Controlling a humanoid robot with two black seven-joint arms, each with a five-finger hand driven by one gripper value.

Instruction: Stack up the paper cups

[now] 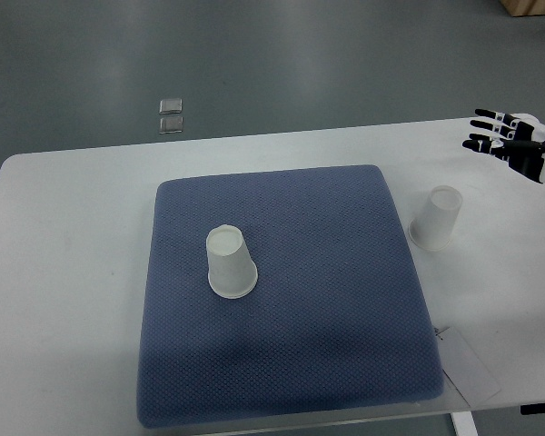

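— Where are the cups?
— One cup [231, 263] sits upside down on the blue mat [345, 327], the other [436, 218] right of it on the surface [64, 272].
— Grip?
— Your right robot hand [509, 143] hovers far right, fingers spread, empty. Thin paper crushes; hold mid-wall lightly.

place: lab or test room | cues: bare grey floor [254, 54]; plain white table [64, 272]; blue mat [282, 363]

We have one view, looking steeply down from our side onto the bench [73, 272], fairly near, floor [254, 54] beyond.
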